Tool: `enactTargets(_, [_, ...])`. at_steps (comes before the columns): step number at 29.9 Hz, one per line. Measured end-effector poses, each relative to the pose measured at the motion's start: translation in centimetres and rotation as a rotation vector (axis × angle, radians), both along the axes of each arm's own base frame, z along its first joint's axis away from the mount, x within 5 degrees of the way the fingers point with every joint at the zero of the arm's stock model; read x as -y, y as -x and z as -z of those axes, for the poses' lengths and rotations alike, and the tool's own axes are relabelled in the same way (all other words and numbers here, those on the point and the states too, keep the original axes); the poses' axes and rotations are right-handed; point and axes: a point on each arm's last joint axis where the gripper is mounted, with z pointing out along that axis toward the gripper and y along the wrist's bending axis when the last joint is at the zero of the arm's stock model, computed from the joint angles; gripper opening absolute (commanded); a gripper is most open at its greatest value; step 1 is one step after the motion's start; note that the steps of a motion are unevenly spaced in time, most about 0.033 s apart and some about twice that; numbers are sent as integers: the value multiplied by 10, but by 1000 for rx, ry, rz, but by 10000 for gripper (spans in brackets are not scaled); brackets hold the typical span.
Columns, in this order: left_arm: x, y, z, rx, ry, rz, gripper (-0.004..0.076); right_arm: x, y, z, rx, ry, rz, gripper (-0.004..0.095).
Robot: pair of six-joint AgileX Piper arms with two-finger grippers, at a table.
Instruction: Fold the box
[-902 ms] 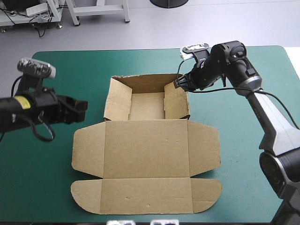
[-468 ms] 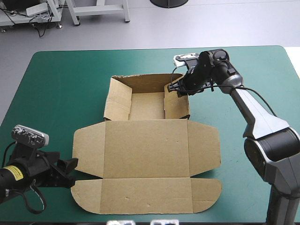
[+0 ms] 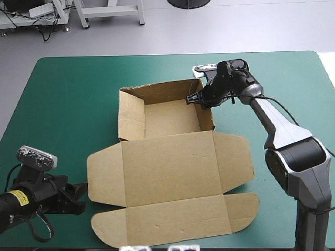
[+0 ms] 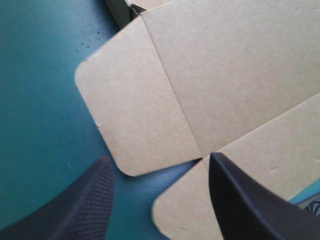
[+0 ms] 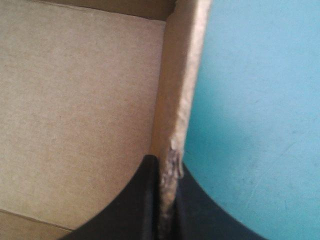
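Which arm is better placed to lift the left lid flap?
Likely left: the left gripper, jaws open, sits at the box's flat left flap; the right gripper is shut on its far-right wall.

Noted behind the jaws of the right gripper [image 5: 162, 162]: right arm [image 3: 282, 130] in silver-grey tubular links, rounded black joint housings. Noted behind the jaws of the left gripper [image 4: 160, 158]: left arm [image 3: 44, 192] all black, small yellow label [image 3: 17, 195] with dark print. Fingers [image 4: 85, 210] on both grippers black, fin-shaped, finely dimpled surface.

box [image 3: 172, 172] on table [image 3: 68, 83], left hand [image 3: 80, 193] front-left
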Motion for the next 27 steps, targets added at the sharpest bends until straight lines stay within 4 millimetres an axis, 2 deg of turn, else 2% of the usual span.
enactTargets(3, [-1,0,0,2,-9,-4,408,13,-3,-16,30,29,30,-5])
enactTargets(5, [-2,-1,0,4,-19,-9,407,36,-5,-29,44,68,76,-5])
enactTargets(7, [-3,-1,1,7,-31,-14,408,67,-9,-43,67,113,141,-5])
enactTargets(12, [-3,-1,1,8,-37,-17,408,170,-5,-75,127,155,376,-5])
enactTargets(16, [-3,-1,1,8,-37,-17,408,242,8,-85,137,190,524,-4])
enactTargets(19, [-3,-1,1,8,-37,-17,407,273,15,-78,112,246,536,7])
enactTargets(22, [-3,-1,1,8,-37,-17,407,288,18,-61,54,323,499,88])
enactTargets(27, [-3,-1,1,8,-37,-17,397,297,8,-22,-51,398,451,353])
